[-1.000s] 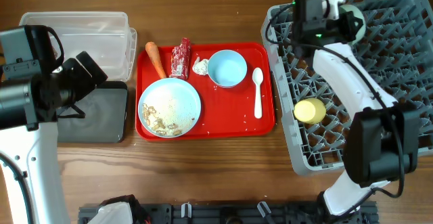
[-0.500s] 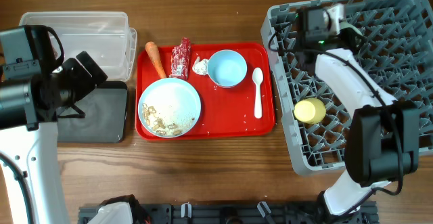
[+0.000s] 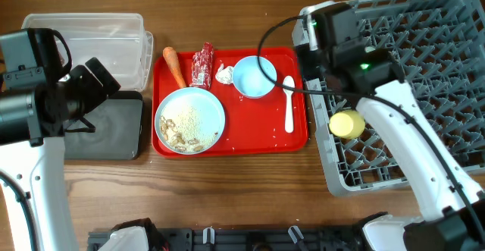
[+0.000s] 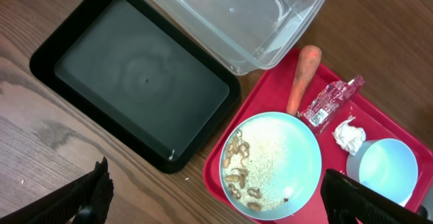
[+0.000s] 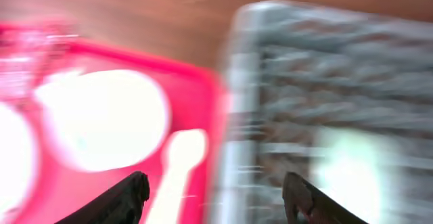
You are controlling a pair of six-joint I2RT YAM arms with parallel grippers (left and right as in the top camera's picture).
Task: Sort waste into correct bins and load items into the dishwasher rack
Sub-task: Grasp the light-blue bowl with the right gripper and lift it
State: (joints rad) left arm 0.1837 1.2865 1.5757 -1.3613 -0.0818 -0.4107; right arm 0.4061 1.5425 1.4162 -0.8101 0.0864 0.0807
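Yellow cup point(image 3: 346, 124) lies in grey rack point(image 3: 447, 54)

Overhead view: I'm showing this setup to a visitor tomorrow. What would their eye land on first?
The bright red serving tray in the middle of the picture stands out most, carrying a pale blue plate strewn with beige food scraps. To its right sits the big grey dishwasher rack, with a small yellow cup near its left edge.
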